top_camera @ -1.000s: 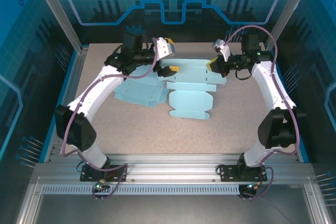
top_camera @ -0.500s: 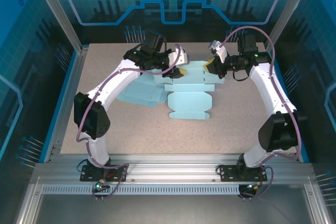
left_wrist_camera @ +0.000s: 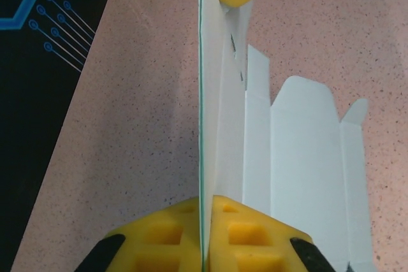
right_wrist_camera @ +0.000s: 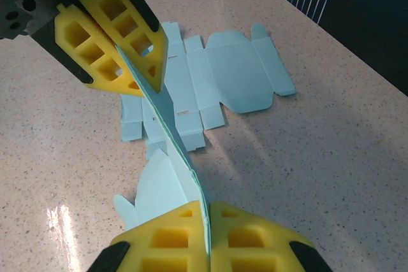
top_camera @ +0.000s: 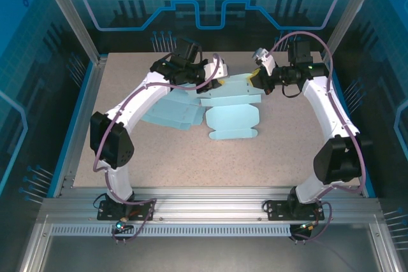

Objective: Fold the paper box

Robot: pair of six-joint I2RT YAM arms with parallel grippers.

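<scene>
Left fingers (left_wrist_camera: 236, 234) newly on paper box (left_wrist_camera: 220, 132)

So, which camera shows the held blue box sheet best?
The right wrist view: the sheet runs from the right gripper to the left gripper, both shut on it. The left wrist view gives its thin edge and broad white panels; the top external view shows it small.

Speckled table (top_camera: 191, 164) — flat blue box blanks (top_camera: 175, 116)

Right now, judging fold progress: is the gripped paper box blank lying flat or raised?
Raised: the paper box blank stands edge-on between left gripper and right gripper, both shut on it.
</scene>
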